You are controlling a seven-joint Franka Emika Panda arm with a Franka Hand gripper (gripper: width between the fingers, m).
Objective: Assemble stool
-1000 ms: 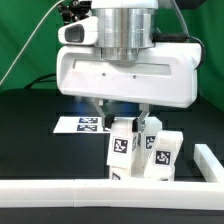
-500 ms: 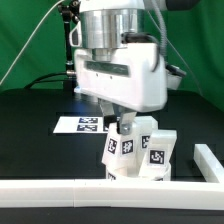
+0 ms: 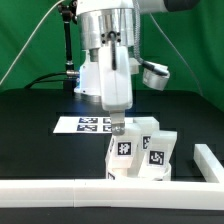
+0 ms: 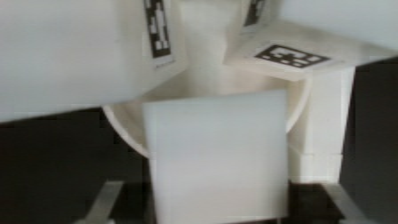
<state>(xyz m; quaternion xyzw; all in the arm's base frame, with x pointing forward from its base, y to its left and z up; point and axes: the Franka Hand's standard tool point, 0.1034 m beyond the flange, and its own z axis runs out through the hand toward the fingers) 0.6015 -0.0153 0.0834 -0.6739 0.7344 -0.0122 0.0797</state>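
Note:
My gripper (image 3: 118, 130) hangs straight down, seen edge-on, shut on a white block leg (image 3: 122, 152) that stands upright with its tag facing the exterior view. In the wrist view the gripper (image 4: 217, 206) shows one finger on each side of that leg (image 4: 214, 150). The leg stands on the round white seat (image 4: 125, 122); I cannot tell whether it is seated in it. A second tagged leg (image 3: 160, 152) stands beside it toward the exterior view's right, and a third leg (image 3: 144, 128) stands behind. A tagged leg (image 4: 292, 56) also shows in the wrist view.
The long white L-shaped rail (image 3: 60, 188) runs along the front of the black table and turns back at the exterior view's right (image 3: 210, 160). The marker board (image 3: 84, 124) lies flat behind the stool parts. A black stand and cables rise at the back.
The hand has turned about a quarter turn around its vertical axis, from broadside to edge-on. The held leg turned with it and stayed in place on the seat.

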